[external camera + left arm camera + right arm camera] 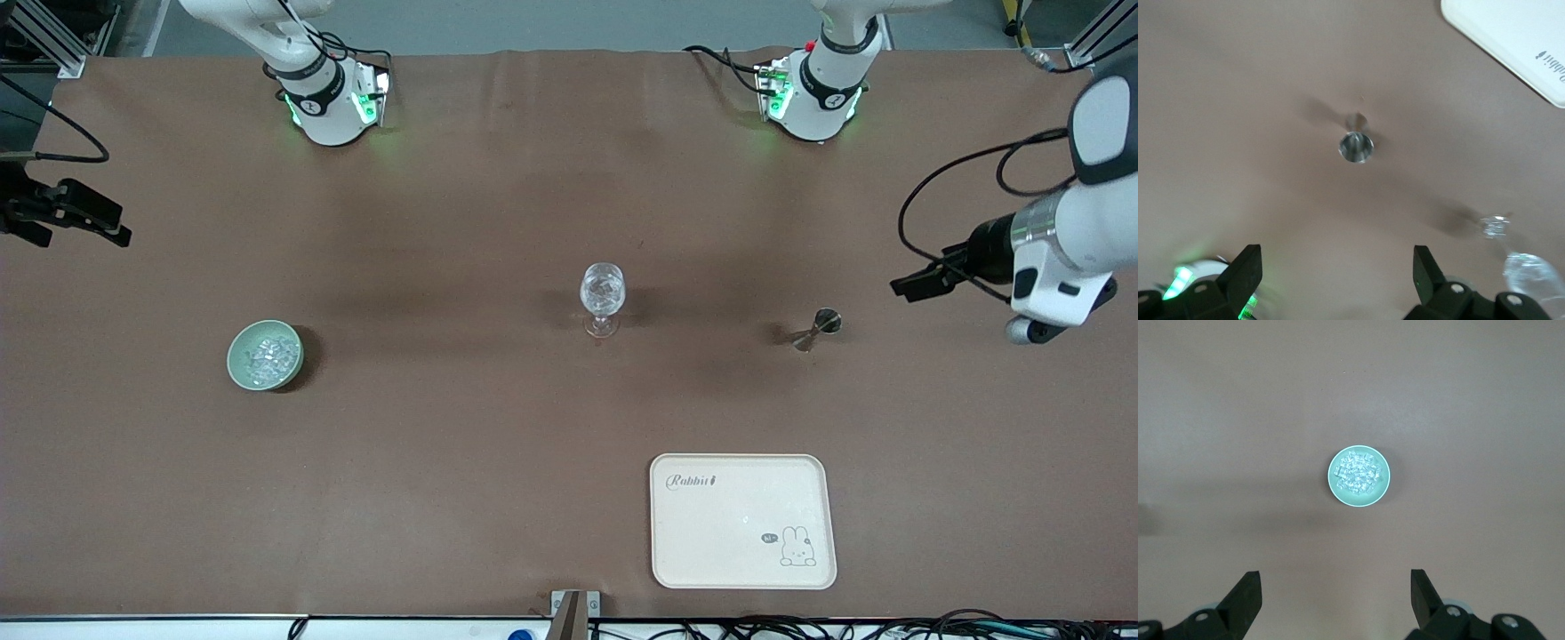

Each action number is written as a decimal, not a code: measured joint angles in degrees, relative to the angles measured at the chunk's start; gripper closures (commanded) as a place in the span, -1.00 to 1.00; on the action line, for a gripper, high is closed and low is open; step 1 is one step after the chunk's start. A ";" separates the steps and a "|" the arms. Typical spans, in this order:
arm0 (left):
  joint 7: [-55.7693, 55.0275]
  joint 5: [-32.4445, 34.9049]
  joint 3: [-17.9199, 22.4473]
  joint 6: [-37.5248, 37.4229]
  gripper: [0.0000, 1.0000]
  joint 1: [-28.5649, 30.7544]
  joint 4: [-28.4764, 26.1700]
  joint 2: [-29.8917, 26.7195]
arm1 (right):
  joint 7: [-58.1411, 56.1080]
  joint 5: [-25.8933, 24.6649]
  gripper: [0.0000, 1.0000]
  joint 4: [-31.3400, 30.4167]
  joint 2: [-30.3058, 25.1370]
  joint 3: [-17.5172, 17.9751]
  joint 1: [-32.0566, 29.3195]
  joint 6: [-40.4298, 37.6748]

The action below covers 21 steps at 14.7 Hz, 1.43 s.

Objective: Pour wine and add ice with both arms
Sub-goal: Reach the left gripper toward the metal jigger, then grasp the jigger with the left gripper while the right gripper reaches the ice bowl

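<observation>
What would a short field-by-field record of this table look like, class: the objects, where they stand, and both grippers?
wine glass: upright mid-table, empty
ice: heaped in the green bowl, toward the right arm's end
jigger: metal, toward the left arm's end
tray: cream, bare, nearer the front camera than the jigger
left gripper: open, above the jigger
right gripper: open, above the bowl

Clear ice lumps fill the green bowl; none sit in the upright wine glass mid-table.

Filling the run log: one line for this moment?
left hand open over table | right hand open | ice in bowl | jigger untouched
</observation>
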 measured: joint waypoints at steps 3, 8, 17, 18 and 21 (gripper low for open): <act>-0.66 -7.84 0.07 0.03 -0.91 5.18 -0.09 5.54 | -0.02 0.00 -0.97 -0.12 0.21 0.00 0.00 0.34; -0.70 -18.26 0.18 0.08 -0.88 11.57 -0.21 13.66 | -1.14 0.00 -0.97 -5.28 1.48 -0.07 -0.40 7.63; -0.75 -28.48 0.17 0.09 -0.77 16.85 -0.47 26.32 | -3.97 0.00 -0.95 -15.22 9.90 -0.22 -3.44 22.93; -0.75 -30.05 0.17 0.09 -0.77 17.00 -0.47 27.63 | -3.99 0.00 -0.95 -15.68 11.19 -0.22 -3.62 24.64; -0.74 -34.10 0.17 0.20 -0.76 17.35 -0.42 31.06 | -4.03 0.00 -0.95 -18.74 14.05 -0.21 -3.86 31.08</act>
